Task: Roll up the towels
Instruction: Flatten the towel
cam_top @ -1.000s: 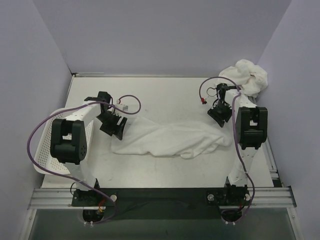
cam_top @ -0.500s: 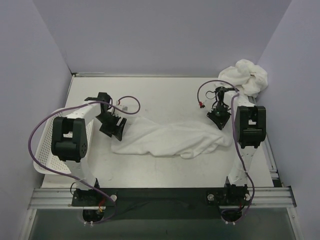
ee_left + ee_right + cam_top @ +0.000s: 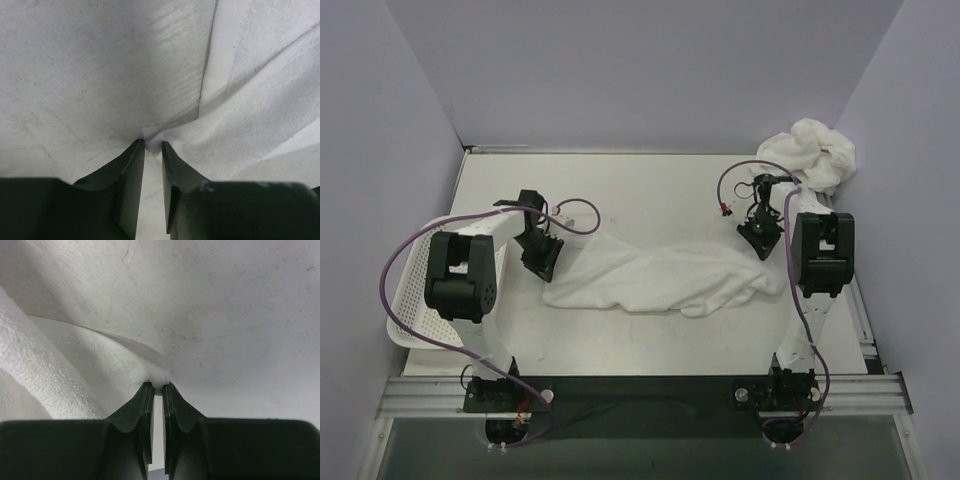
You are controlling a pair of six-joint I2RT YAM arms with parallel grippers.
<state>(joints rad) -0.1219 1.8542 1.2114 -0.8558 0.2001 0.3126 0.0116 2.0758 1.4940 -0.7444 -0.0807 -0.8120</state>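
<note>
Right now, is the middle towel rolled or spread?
Spread, not rolled. The towel lies flat on the table as a long wrinkled strip with no coil; the left gripper and right gripper are at its far corners.

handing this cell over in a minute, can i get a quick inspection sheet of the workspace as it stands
surface: white table, lightly scuffed
job's things: spread towel lying crumpled across the middle; bunched towel at the far right corner
clutter: perforated basket at the left edge
grippers: right gripper shut on the spread towel's corner; left gripper jaws narrow at its other corner, grip unclear
cables: purple cables looping off both arms
surroundings: plain walls on three sides, metal rail at the near edge
</note>
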